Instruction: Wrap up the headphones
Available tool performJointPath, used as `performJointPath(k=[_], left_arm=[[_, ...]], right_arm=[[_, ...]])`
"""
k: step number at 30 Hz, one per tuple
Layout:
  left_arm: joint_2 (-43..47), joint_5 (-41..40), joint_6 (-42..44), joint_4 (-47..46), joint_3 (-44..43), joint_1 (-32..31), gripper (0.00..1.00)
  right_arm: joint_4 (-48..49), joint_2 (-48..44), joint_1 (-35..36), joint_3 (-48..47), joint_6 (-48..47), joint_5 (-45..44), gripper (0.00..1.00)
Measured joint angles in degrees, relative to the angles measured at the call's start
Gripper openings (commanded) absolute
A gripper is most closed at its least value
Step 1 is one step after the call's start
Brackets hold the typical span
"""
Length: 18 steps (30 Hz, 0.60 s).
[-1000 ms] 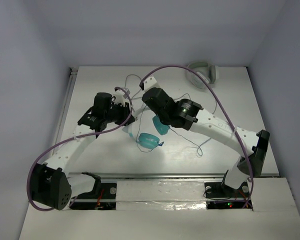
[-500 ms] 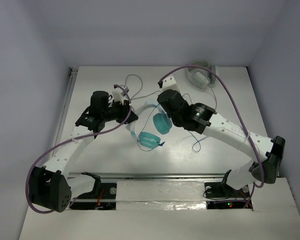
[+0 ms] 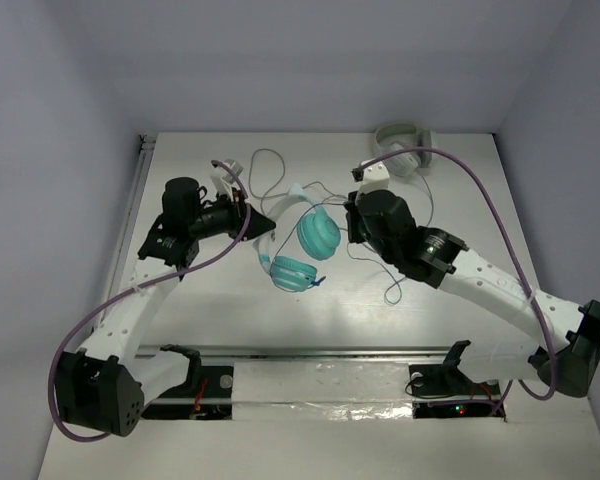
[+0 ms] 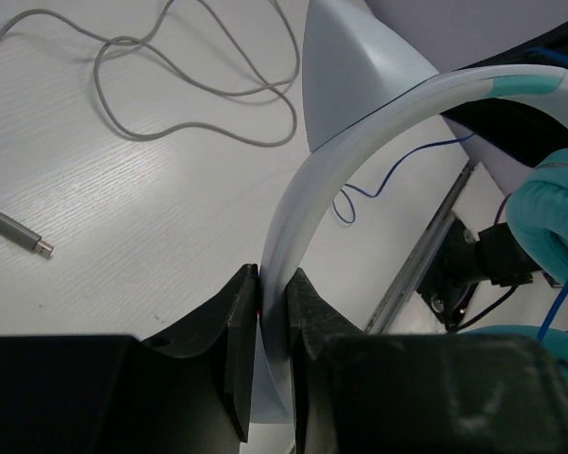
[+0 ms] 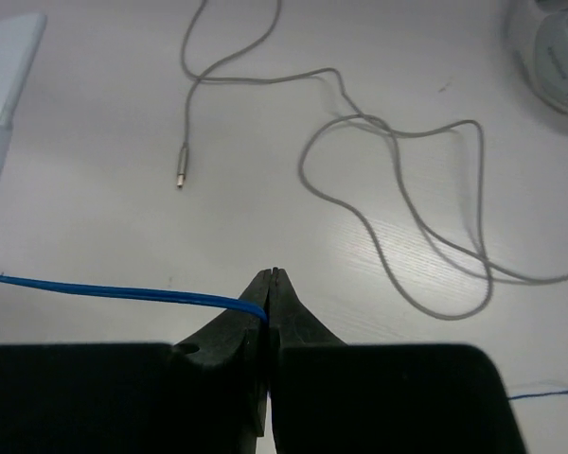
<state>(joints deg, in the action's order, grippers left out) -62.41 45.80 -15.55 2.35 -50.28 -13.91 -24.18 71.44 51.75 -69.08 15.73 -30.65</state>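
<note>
The headphones (image 3: pixel 305 245) have two teal ear cups, a white headband and a thin blue cable, and hang above the table's middle. My left gripper (image 3: pixel 263 226) is shut on the white headband (image 4: pixel 308 208), with the teal cups (image 4: pixel 559 213) at the right of the left wrist view. My right gripper (image 3: pixel 352 215) is just right of the cups and is shut on the blue cable (image 5: pixel 114 292), which runs taut to the left. More blue cable (image 3: pixel 392 290) trails loose on the table below the right arm.
Grey-white headphones (image 3: pixel 404 148) lie at the table's back right. Their grey cable (image 5: pixel 398 218) loops over the table, and its plug (image 5: pixel 182 177) rests on the table; the cable also shows in the left wrist view (image 4: pixel 170 85). A rail runs along the near edge (image 3: pixel 330 352).
My left gripper has risen, carrying the headband. My right gripper has moved right, pulling the blue cable away from the cups. The teal cups have shifted slightly up-left.
</note>
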Motion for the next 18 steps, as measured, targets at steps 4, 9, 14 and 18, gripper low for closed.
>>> performJointPath(k=[4, 9, 14, 18], left_arm=[[1.0, 1.9, -2.8, -2.0, -0.5, 1.1, 0.0], [2.3, 1.4, -5.8, -3.2, -2.8, 1.3, 0.0], [3.5, 0.2, -8.1, -3.4, -5.4, 1.3, 0.0], [4.1, -0.4, -9.4, -2.9, -8.1, 1.3, 0.0]], right_arm=[[7.2, -3.8, -1.6, 5.6, 1.7, 7.8, 0.16], [17.7, -7.1, -3.0, 12.1, 3.9, 16.6, 0.33], [29.5, -6.5, -6.8, 17.8, 5.8, 25.3, 0.45], [37.3, -3.8, -9.2, 21.9, 6.9, 30.8, 0.58]])
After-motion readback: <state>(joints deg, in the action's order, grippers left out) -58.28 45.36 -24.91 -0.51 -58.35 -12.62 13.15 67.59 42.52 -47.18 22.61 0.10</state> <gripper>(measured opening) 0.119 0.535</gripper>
